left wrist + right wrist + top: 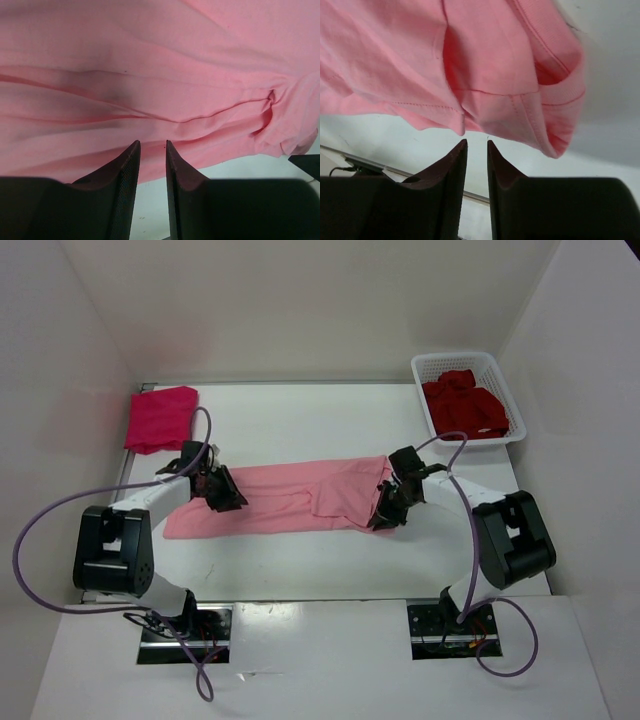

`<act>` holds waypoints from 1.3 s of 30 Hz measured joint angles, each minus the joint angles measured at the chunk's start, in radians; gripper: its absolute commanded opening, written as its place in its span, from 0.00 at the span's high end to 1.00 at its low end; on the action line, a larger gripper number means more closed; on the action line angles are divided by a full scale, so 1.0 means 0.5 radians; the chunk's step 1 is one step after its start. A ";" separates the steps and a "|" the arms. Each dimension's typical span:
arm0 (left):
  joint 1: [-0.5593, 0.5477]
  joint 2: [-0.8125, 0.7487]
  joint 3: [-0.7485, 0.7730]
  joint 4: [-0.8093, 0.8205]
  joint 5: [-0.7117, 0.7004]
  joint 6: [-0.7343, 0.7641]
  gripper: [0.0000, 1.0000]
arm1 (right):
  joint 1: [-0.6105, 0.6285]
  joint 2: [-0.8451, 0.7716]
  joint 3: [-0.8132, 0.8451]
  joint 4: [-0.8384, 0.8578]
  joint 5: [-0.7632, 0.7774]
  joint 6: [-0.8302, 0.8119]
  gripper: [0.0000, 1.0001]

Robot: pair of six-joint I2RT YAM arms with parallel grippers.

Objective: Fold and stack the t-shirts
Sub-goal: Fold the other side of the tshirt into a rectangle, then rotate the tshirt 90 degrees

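Observation:
The light pink t-shirt lies stretched left to right across the middle of the table, folded into a long band. My left gripper sits at its left part. In the left wrist view the pink cloth lies just past the left gripper, whose jaws stand slightly apart with nothing between them. My right gripper is at the shirt's right end. There the sleeve and hem hang just beyond the right gripper, narrowly open and holding nothing. A magenta-red t-shirt lies folded at the back left.
A white lattice basket stands at the back right with the dark crimson t-shirt bunched inside. White walls close in the table on three sides. Both arm bases sit at the near edge.

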 measured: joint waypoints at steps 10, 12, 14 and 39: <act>-0.119 -0.110 0.120 -0.121 -0.059 0.069 0.63 | -0.029 -0.017 0.257 -0.078 0.100 -0.040 0.96; -0.237 -0.085 0.153 -0.089 -0.042 0.065 0.63 | -0.032 -0.002 0.294 0.017 0.086 -0.018 0.99; -0.345 -0.029 0.166 -0.041 -0.006 0.035 0.63 | -0.032 0.057 0.317 0.114 0.076 0.007 1.00; 0.037 -0.053 -0.106 -0.148 -0.008 -0.017 0.53 | -0.133 0.726 0.853 0.262 0.508 -0.029 0.91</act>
